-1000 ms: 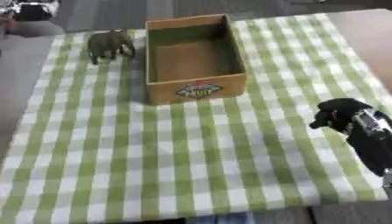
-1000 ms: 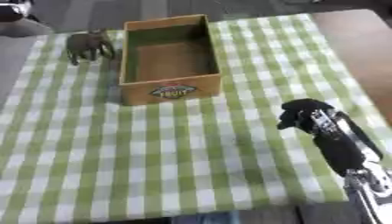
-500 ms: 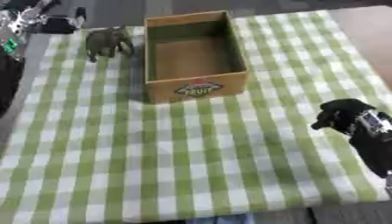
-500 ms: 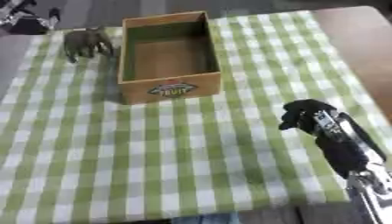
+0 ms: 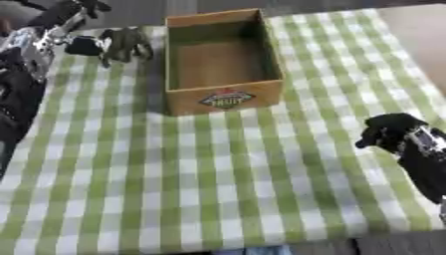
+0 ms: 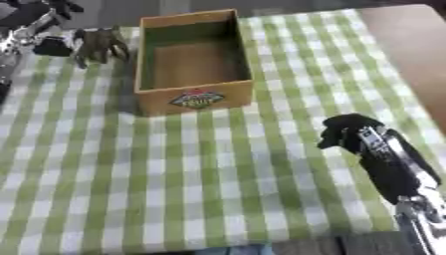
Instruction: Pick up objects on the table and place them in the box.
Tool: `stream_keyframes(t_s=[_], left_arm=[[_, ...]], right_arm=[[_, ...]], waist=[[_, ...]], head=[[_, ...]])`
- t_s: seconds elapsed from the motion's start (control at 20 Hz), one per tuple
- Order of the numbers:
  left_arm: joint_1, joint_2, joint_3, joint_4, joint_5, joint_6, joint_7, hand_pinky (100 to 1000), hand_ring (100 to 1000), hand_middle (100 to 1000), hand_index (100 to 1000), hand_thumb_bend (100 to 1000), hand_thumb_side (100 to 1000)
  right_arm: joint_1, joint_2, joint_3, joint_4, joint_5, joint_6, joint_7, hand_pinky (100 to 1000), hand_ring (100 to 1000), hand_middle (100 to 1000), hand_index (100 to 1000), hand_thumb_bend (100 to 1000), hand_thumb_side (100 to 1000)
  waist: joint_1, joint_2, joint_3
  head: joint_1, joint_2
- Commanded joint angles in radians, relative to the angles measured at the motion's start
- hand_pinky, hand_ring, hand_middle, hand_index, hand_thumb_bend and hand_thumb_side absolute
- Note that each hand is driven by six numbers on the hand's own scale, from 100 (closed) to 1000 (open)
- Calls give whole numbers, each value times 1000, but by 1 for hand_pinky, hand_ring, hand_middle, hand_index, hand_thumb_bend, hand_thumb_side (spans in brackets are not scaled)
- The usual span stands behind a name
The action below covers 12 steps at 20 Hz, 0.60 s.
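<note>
One big change: the left hand (image 5: 83,46) has swung in at the upper left of the frame, right up against the toy elephant (image 5: 125,44), so the pick looks about to start; can't tell if it's clenched. Cardboard box (image 5: 224,97) sits empty just right of it. Right hand (image 6: 348,132) hangs curled at lower right, holding nothing

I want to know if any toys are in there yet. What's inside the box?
Nothing shows inside the box: only its bare brown floor and walls. The near wall hides a strip of floor just behind it. The toy elephant stands outside, on the cloth.
</note>
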Motion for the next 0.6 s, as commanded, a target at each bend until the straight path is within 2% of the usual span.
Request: stream_keyframes(t_s=[0.05, 0.35, 0.6], left_arm=[[-10, 18, -1, -24, -9, 8, 5, 715, 796, 830, 905, 100, 290], [4, 19, -1, -39, -5, 11, 38, 736, 828, 870, 914, 100, 215], [15, 18, -5, -37, -16, 18, 79, 758, 857, 906, 925, 111, 214]], right_arm=[[-12, -6, -1, -14, 6, -4, 3, 665, 570, 550, 707, 100, 824], [-14, -5, 0, -15, 10, -5, 4, 665, 570, 549, 707, 100, 826], [-15, -4, 0, -16, 12, -6, 4, 665, 570, 549, 707, 100, 827]], waist=[[-4, -13, -3], [-4, -5, -15], [-6, 0, -21]], head=[[7, -12], [11, -26], [11, -31]])
